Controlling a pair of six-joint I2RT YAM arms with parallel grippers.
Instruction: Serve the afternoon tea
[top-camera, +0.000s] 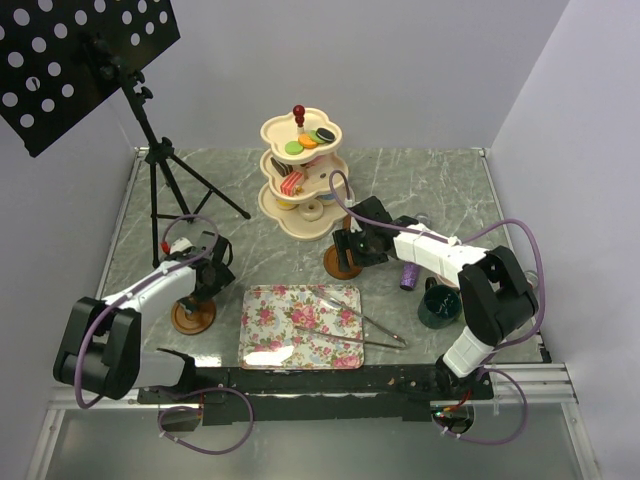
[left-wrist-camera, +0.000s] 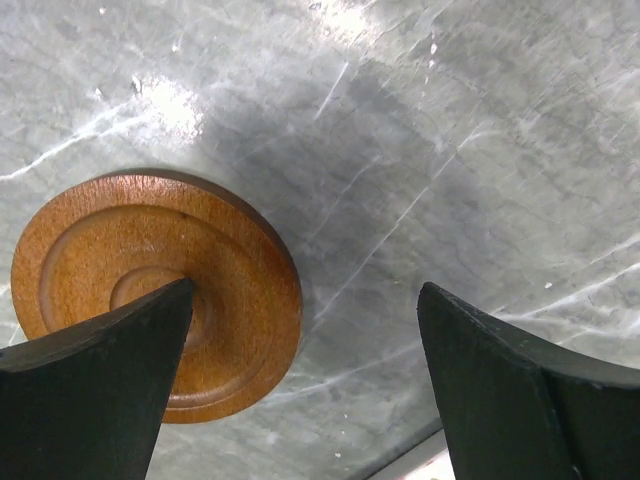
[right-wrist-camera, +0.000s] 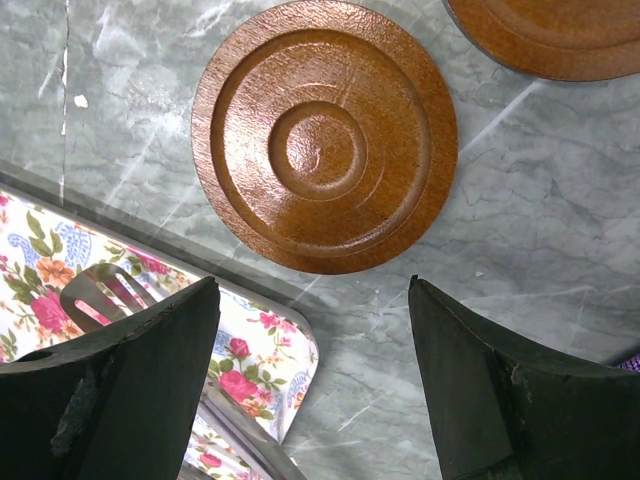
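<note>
1. Below the right gripper (right-wrist-camera: 315, 290), a brown right saucer (right-wrist-camera: 325, 135) lies flat and bare on the marble table (right-wrist-camera: 560, 230). It is just beside a corner of the floral tray (right-wrist-camera: 260, 320), and a second saucer (right-wrist-camera: 555, 35) lies near it, not touching.
2. The left saucer (left-wrist-camera: 150, 290) lies equally bare under the left gripper (left-wrist-camera: 307, 290).
3. The step in hand looks like laying places: the saucers are down, but no mug stands on them yet. The dark teal mug (top-camera: 438, 308) waits by the right arm, and sweets sit on the cream stand (top-camera: 270, 131).
4. The next move probably calls for closing the left gripper on the left saucer and shifting it a little.
5. Both wrists point downward with their fingers spread wide, gripping nothing. The right arm stretches towards the stand, while the left hangs bent above its saucer.
</note>
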